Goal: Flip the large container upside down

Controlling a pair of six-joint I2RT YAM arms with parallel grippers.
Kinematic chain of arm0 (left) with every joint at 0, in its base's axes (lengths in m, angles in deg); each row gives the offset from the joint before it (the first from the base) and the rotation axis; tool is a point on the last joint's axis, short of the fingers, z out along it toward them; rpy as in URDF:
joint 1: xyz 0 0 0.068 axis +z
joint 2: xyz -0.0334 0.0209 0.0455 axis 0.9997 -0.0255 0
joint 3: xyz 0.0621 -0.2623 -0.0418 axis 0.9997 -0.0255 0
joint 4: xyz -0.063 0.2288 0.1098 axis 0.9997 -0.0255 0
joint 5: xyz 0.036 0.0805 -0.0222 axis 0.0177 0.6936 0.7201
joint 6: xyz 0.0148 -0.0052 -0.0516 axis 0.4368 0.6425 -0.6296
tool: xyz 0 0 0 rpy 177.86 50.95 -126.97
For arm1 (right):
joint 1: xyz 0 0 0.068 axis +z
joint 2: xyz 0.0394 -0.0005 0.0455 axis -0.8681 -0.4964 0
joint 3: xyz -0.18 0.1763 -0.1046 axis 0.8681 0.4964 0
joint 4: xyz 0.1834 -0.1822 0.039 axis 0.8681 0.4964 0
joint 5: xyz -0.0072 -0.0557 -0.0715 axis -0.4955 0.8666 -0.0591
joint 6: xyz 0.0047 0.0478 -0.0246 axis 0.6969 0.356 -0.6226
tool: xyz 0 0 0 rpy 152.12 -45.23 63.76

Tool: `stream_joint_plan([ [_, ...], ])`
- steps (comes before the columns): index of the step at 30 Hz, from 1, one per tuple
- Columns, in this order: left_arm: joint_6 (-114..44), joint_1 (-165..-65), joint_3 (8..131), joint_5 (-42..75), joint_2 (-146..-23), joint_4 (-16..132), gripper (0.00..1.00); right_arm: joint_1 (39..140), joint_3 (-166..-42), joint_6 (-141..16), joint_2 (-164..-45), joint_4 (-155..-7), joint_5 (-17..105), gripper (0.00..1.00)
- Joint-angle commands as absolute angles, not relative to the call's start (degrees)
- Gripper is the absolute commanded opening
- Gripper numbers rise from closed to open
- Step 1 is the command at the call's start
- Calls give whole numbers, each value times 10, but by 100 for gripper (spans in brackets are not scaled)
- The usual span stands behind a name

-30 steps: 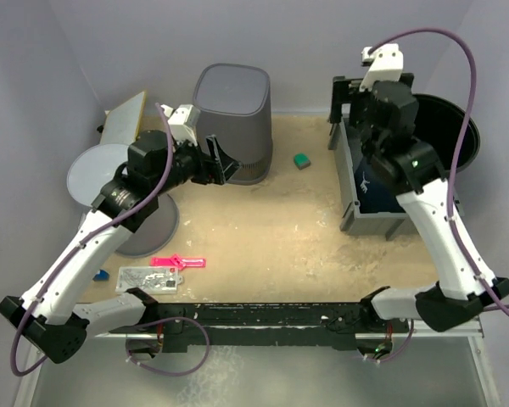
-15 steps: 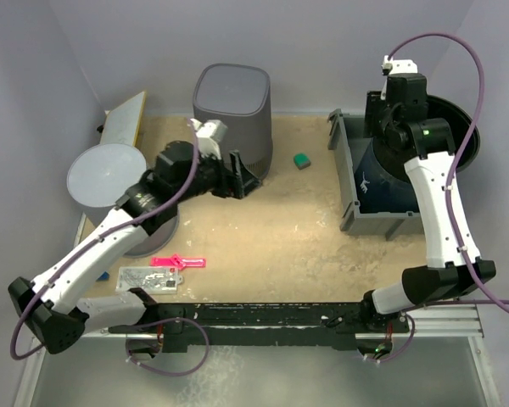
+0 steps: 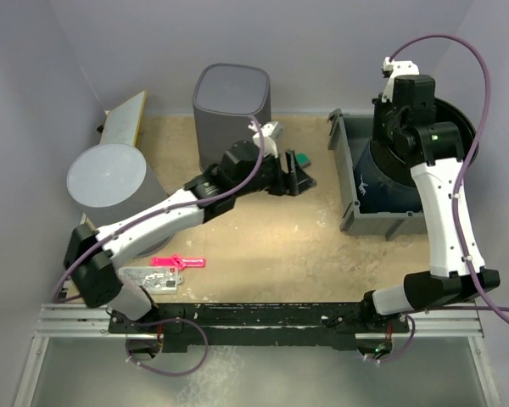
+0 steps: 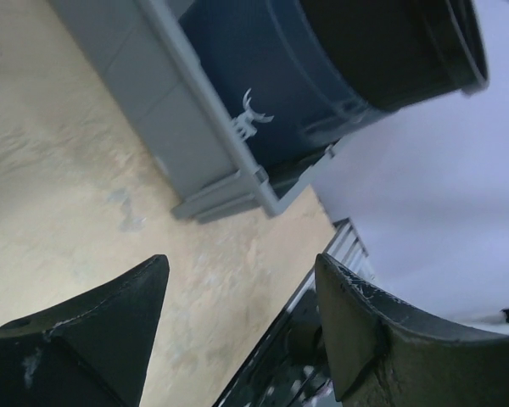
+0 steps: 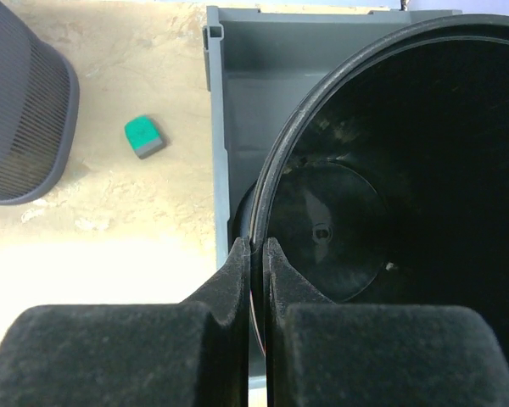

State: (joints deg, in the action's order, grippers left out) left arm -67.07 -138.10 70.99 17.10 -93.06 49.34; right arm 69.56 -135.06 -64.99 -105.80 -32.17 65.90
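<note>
Two arms in view, checked from the overhead and both wrist feeds.

Right gripper (image 5: pixel 256 254): jaws pressed together on the rim of the large container (image 5: pixel 407 170), one finger on the inside of the lip and one on the outside. The wrist view looks straight into the black interior, with the round base visible at the bottom.

Container location: at the far right of the table (image 3: pixel 263 246), sitting tilted in the grey bin (image 3: pixel 345 174). Its dark blue outer wall is down inside the bin and its mouth is tipped upward (so not yet upside down). The mouth overhangs the bin's far right side.

Left gripper (image 3: pixel 295 181): reached out over the middle of the table, claw spread apart with nothing between the fingers (image 4: pixel 93 339). Its camera looks across bare sandy surface toward the bin and the container's blue side. From above, the gripper is just beside the green block (image 5: pixel 144 137); I cannot tell whether they touch.

Other items: a dark mesh basket (image 3: pixel 232 97) stands mouth-down at the far centre, a pale grey cylinder (image 3: pixel 109 174) is at the left, and a pink piece (image 3: pixel 178 262) lies near the front left edge.
</note>
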Motion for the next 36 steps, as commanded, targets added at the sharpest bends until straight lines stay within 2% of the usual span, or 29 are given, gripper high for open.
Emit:
stream_joint_plan([
  [1,-760,-1397,802,188,-1023,630,65,699,-1398,-660,-1020,-319,637,0],
  [7,-860,-1434,860,172,-1139,759,61,699,-1417,-658,-1012,-312,638,0],
  [15,-860,-1441,886,172,-1182,758,61,699,-1596,-663,-1036,-283,650,0],
  [20,-857,-1442,878,166,-1183,749,61,699,-1628,-664,-996,-351,647,0],
  [23,-850,-1442,870,164,-1175,742,61,699,-1634,-656,-977,-385,601,0],
  [28,-817,-1442,856,146,-1141,711,61,699,-1570,-637,-926,-460,520,0],
  [32,-809,-1442,753,116,-1067,751,62,699,-1466,-615,-861,-564,465,0],
  [36,-789,-1442,646,108,-966,748,63,699,-1453,-588,-857,-584,388,0],
])
